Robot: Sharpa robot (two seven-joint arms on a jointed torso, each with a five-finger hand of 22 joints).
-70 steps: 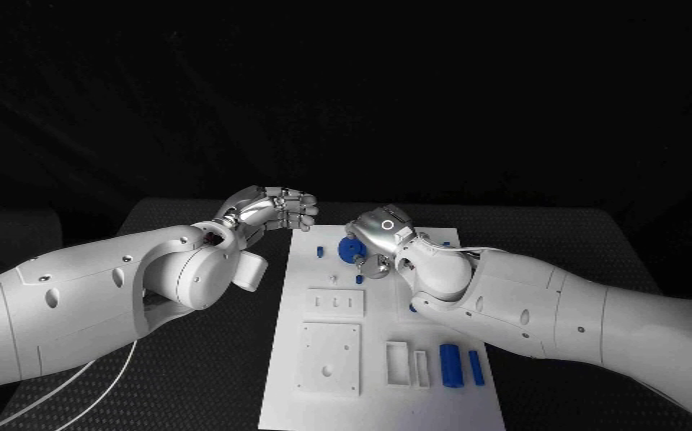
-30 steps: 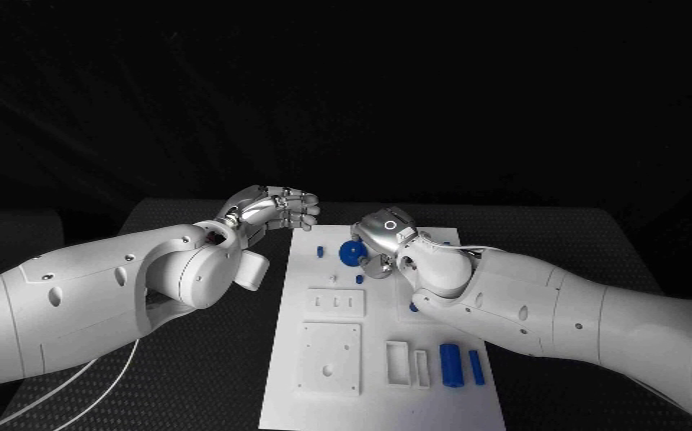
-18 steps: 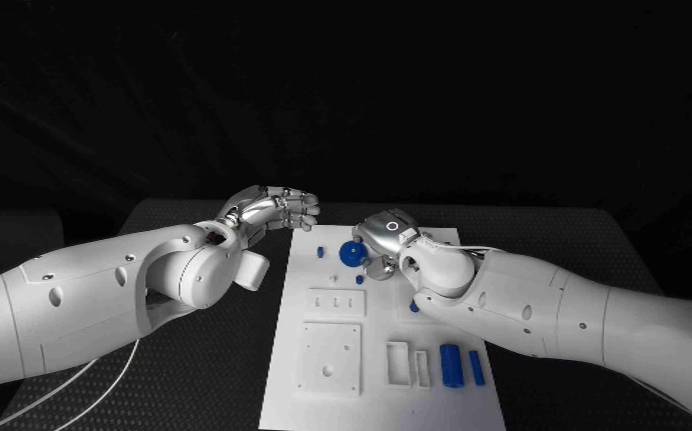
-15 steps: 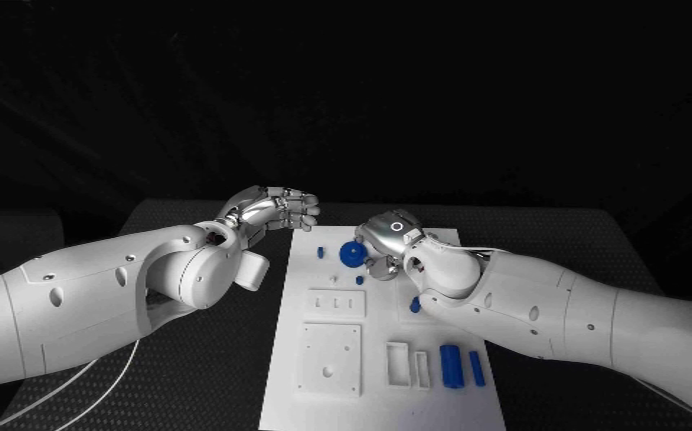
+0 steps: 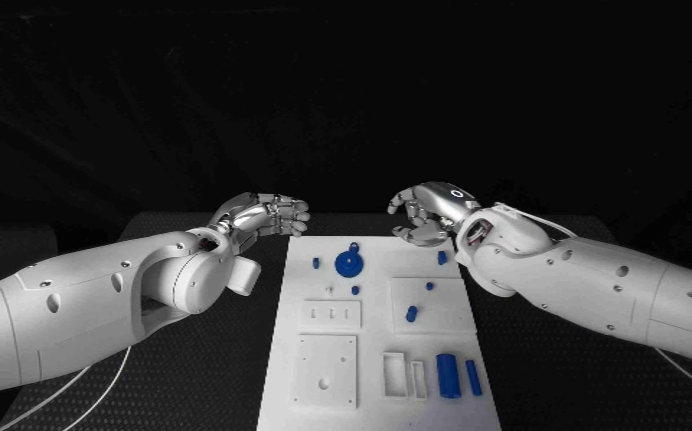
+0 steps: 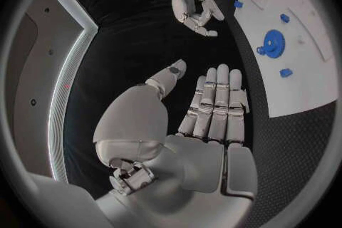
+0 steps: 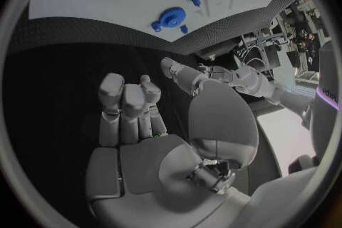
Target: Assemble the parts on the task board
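Two robot hands hover over the far end of the black surface (image 5: 202,351), both holding nothing. Left robot hand (image 5: 270,214): fingers loosely curled, thumb apart. Right robot hand (image 5: 428,213): fingers curled inward. Between and nearer than them lies the white board (image 5: 378,401), carrying blue gears (image 5: 349,263) and blue pegs (image 5: 459,375).

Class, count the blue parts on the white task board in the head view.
9: two gears and two small pegs far left; three pegs mid-right; two bars at the near edge. None seems hidden.
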